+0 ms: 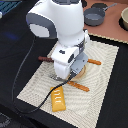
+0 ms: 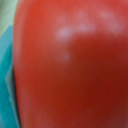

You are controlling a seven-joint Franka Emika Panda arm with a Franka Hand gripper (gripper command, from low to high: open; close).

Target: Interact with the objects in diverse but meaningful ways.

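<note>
A red round tomato (image 2: 70, 65) fills almost the whole wrist view, very close to the camera. In the exterior view it is hidden under the arm's white hand. My gripper (image 1: 67, 71) is lowered over a tan plate (image 1: 84, 70) on the placemat, and its fingers are hidden by the hand. An orange-yellow ridged pastry (image 1: 58, 98) lies on the mat in front of the arm. A thin dark-brown sausage (image 1: 45, 58) sticks out toward the exterior view's left from behind the hand.
A beige woven placemat (image 1: 107, 75) covers the black table. Orange-handled cutlery lies beside the plate, one piece (image 1: 79, 86) in front and another (image 1: 95, 62) behind. A grey pot (image 1: 94, 18) stands at the back. A black cable (image 1: 22, 70) hangs at the left.
</note>
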